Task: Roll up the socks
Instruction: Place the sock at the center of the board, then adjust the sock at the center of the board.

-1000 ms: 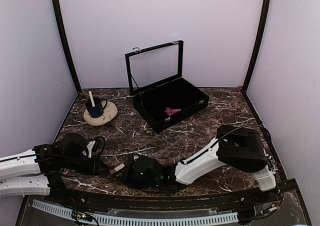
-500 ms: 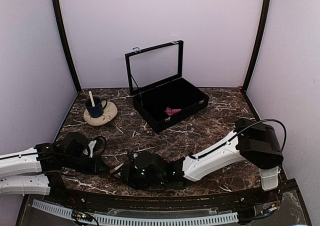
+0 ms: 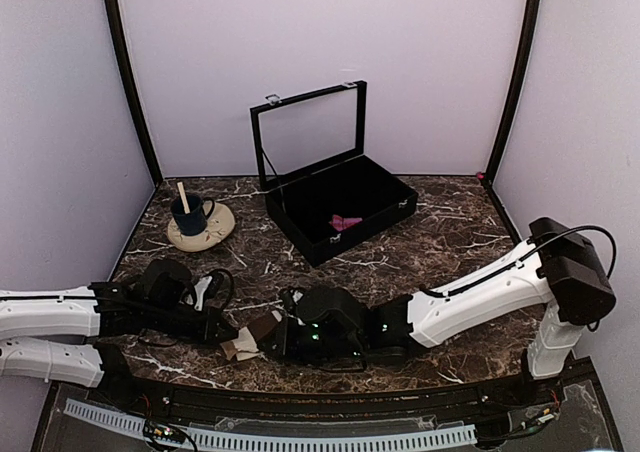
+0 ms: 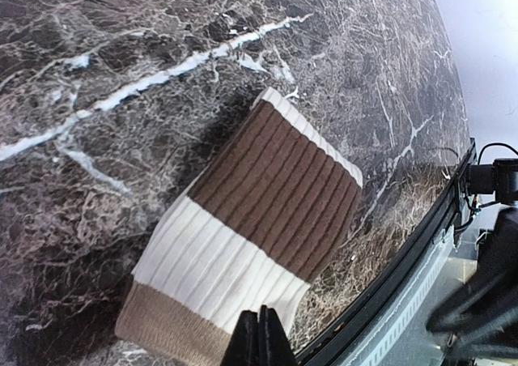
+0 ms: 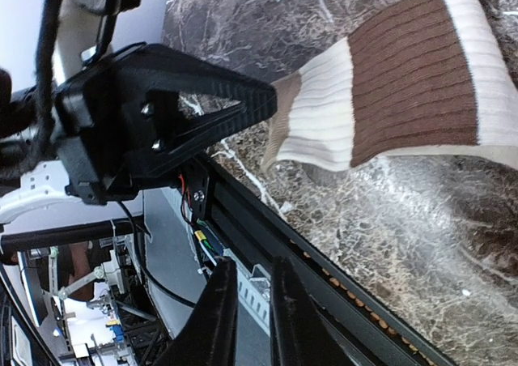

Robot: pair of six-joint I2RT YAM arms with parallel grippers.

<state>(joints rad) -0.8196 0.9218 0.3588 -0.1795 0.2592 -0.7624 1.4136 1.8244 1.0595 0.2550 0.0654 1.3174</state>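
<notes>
Counter (image 3: 430,234): dark brown stone with white veins; everything stands or lies on it.
Striped sock (image 4: 261,220): soft and ribbed, with bands of tan, cream, brown and cream; it lies mostly flat at about 7 o'clock on the counter, close to the front edge; the tan end points to 9 o'clock and the brown band to 3 o'clock.
Left hand (image 4: 261,335): the fingers are pressed tight together with no gap; it comes at the sock from 9 o'clock and pinches the tan end; in the right wrist view that corner is pulled up a little toward the black tip.
Right hand (image 5: 252,270): the two fingers stand close with a thin gap between them, and nothing is in the gap; it is raised over the sock's 3 o'clock side, near the brown band; the fingertips are well above the cloth.
Black case (image 3: 365,234): open, lid standing up, at about 12 o'clock on the counter, well apart from both hands.
Pink sock (image 3: 346,222): a small bright bit of cloth lying inside the case, toward its front.
Cup (image 3: 190,215): dark blue, with a pale stick in it; it stands on a beige saucer (image 3: 216,234) at about 10 o'clock.
</notes>
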